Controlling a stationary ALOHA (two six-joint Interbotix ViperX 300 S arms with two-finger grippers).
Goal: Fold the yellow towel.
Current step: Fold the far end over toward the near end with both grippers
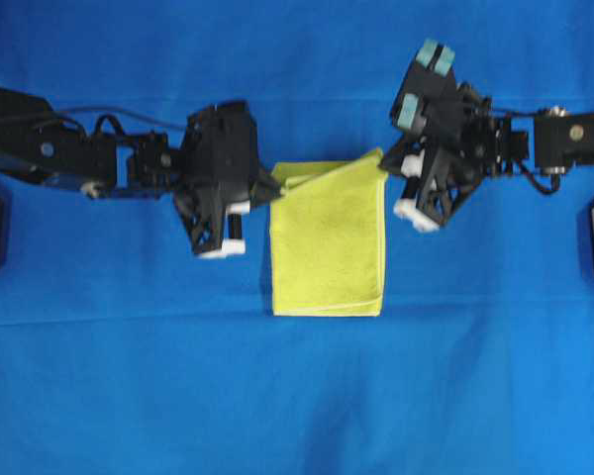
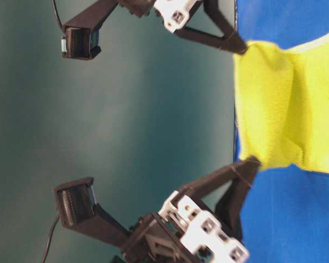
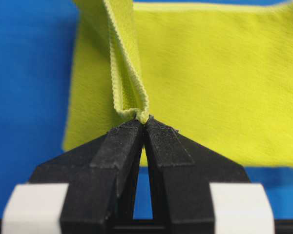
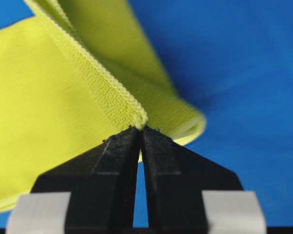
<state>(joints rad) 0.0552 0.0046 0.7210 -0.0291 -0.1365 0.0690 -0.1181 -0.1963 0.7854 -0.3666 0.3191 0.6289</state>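
towel: yellow towel (image 1: 327,247) lay mid-table on the blue cloth (image 1: 297,396), already doubled into a tall rectangle; near edge flat, two layers showing at the bottom hem.
top edge: lifted off the cloth at both upper corners, sagging between them; from table level the fabric hung in a shallow drape with a vertical crease.
left gripper: (image 1: 273,184) clenched on the towel's upper-left corner; wrist view showed the hem folded over itself and pinched right at the fingertips (image 3: 132,139).
right gripper: (image 1: 383,163) clenched on the upper-right corner; hem ran straight into the closed tips, a lower layer's rounded edge curled just beside them.
side edges: left and right sides ran roughly straight down to the bottom corners; upper-right corner pulled slightly higher and outward than the upper-left.
room: blue cloth open below the towel and across the far side; both arms sat level with the towel's top, one on each side, well apart from its lower half.
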